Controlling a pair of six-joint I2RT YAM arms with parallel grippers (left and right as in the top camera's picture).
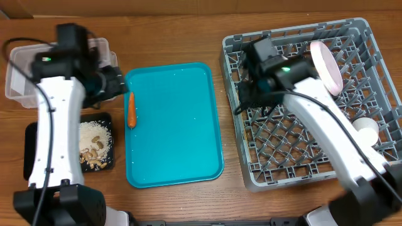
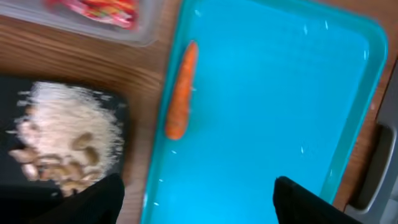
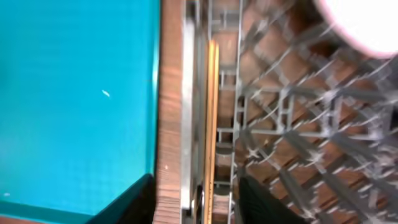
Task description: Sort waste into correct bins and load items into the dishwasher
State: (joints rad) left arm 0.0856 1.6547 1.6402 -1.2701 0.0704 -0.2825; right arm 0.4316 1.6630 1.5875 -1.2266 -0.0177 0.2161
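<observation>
Our left pincer (image 2: 198, 182) hangs spread above the left edge of the flat teal plastic serving tray (image 2: 280, 93), where the small orange carrot (image 2: 179, 93) lies lengthwise. Our right pincer (image 3: 196, 182) stands parted astride the pair of thin wooden chopsticks (image 3: 211, 112), which lie along the left wall inside the square grey plastic dish rack (image 3: 292, 124).

Serving tray (image 1: 173, 125): solid teal. Carrot (image 1: 132, 110): orange. Dish rack (image 1: 276, 150): grey, open lattice pattern. Plate (image 1: 326, 66): pale pink. Cup (image 1: 366, 130): white. Chopsticks (image 3: 210, 124): tan wood. Shallow tray (image 1: 30, 150): black. Food scraps (image 1: 94, 144): white and beige. Wrapper (image 2: 93, 9): red. Desk (image 1: 188, 31): brown wood grain.
</observation>
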